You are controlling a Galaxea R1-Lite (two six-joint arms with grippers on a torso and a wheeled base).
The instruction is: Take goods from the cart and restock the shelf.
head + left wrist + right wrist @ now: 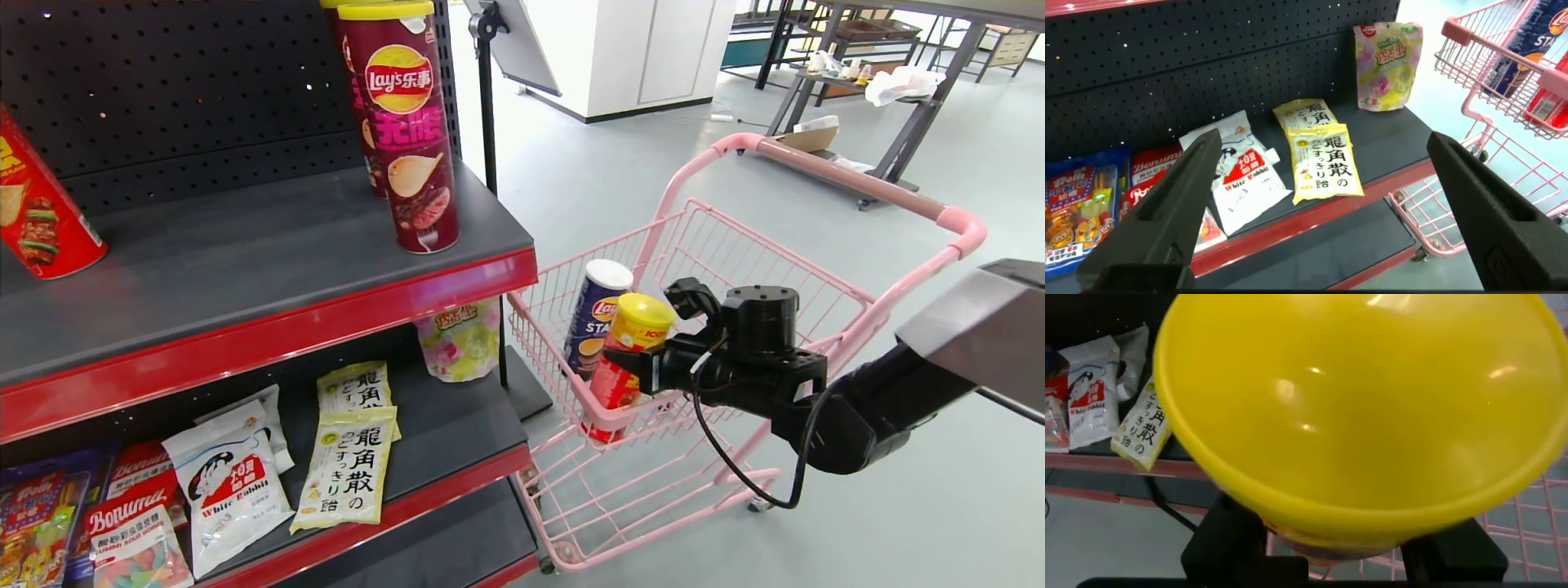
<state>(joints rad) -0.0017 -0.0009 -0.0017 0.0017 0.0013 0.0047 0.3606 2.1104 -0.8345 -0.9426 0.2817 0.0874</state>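
Inside the pink cart [849, 184], the head view shows the right gripper [653, 335] clamped around a red can [612, 392], just beside a blue can [596, 314]. From the left wrist, the left gripper [1323, 143] gapes wide, holding nothing, above the lower shelf [1388, 139]. From the right wrist, the can's yellow lid [1355, 400] sits between dark fingers [1221, 547].

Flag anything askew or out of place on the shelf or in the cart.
The red can at the left end of the top shelf stands upright, as do the purple cans. In the cart, the blue can leans, beside the yellow-lidded can in the right gripper.
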